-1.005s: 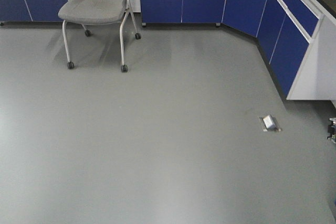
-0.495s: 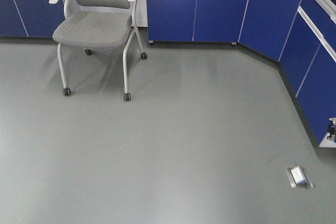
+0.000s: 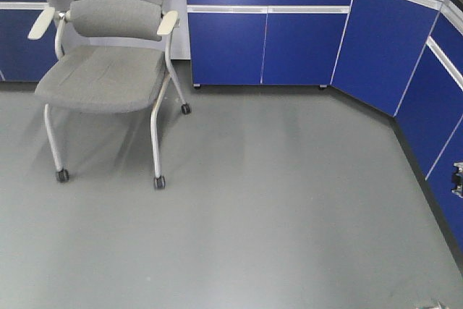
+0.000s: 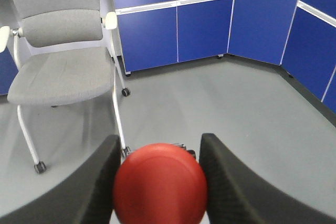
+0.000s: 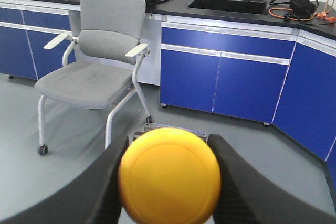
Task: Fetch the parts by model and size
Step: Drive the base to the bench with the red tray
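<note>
Left hand (image 4: 160,142): clamped on the red push-button switch (image 4: 160,184). You see its two dark fingers (image 4: 86,187) pressing the round cap from 9 o'clock and from 3 o'clock.
Place of the red push-button switch: at 6 o'clock in the left wrist view, where it fills the bottom middle. The cap faces the camera, and only a small dark piece of the base shows behind its top edge.
Right hand (image 5: 169,142): closed on the yellow push-button switch (image 5: 169,174) in the same way, with one finger at each side of the cap.
Place of the yellow push-button switch: at 6 o'clock in the right wrist view, cap towards the camera. Of its base you can tell almost nothing.
Chair (image 3: 101,77): grey, on castors, with pale armrests. It stands on the floor (image 3: 275,215) at 10 o'clock in the front view.
Cabinets (image 3: 264,45): blue doors with pale handle strips. They run from 12 o'clock round to 3 o'clock and make a corner.
Tabletop (image 5: 173,8): black, lying above the cabinets in the right wrist view. A sink (image 5: 228,4) is set in it at 1 o'clock, and cables (image 5: 302,3) lie on it at 2 o'clock, near the right edge.
</note>
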{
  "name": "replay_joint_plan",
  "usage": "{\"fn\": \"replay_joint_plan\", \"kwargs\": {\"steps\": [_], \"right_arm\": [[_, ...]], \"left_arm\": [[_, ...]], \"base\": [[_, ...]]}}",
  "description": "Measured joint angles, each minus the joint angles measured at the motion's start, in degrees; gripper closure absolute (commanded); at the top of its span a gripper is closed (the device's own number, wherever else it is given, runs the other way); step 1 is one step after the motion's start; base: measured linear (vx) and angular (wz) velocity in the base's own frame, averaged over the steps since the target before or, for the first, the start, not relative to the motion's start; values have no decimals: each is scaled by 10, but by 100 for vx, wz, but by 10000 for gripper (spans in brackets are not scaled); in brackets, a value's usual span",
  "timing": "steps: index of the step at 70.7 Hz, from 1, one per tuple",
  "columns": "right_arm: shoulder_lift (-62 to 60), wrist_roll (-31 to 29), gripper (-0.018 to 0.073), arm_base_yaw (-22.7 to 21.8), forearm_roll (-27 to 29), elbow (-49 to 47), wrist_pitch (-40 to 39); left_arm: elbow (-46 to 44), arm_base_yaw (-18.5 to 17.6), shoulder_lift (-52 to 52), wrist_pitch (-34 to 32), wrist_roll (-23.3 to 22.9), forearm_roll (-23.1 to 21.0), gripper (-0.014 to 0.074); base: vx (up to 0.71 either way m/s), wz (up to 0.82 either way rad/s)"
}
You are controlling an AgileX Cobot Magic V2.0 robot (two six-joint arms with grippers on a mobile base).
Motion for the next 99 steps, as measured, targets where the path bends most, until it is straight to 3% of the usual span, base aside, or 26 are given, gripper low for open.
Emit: {"fn": "replay_joint_plan", "kwargs": {"steps": [41, 99], "right_arm": [[0, 0, 564, 0, 0, 0, 0], [0, 0, 564, 0, 0, 1, 0]], "left_arm": [[0, 0, 0, -1, 0, 1, 602], [0, 0, 0, -1, 0, 2, 602]], "base": [[46, -20], [26, -89]]}}
